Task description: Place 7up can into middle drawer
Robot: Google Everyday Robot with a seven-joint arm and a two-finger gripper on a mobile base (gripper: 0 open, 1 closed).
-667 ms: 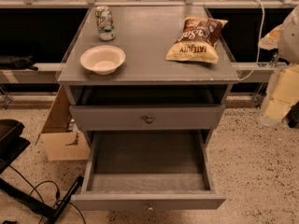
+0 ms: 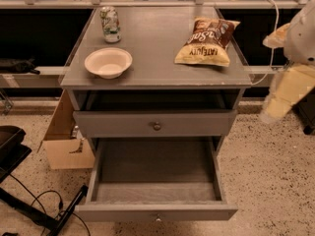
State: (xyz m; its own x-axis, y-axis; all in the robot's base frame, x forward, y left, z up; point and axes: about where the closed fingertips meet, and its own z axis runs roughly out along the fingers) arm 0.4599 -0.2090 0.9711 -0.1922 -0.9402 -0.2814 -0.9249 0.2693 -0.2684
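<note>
Pickup is pending: 7up can (image 2: 110,24) is standing at the desk's (image 2: 162,48) back-left corner, middle drawer (image 2: 157,211) gaping open beneath. Tool (image 2: 283,95) is hanging off the desk's right edge, spread wide, needing a reach across to the can.

7up can (image 2: 110,24) upright, drawer (image 2: 156,212) open, gripper (image 2: 271,113) right

The arm (image 2: 295,75), right of the grey cabinet (image 2: 157,58), wears smooth, rounded cream-white shells. A thin white cable (image 2: 273,38) curves alongside. Its pale claw (image 2: 269,113) tapers just right of the cabinet.
</note>
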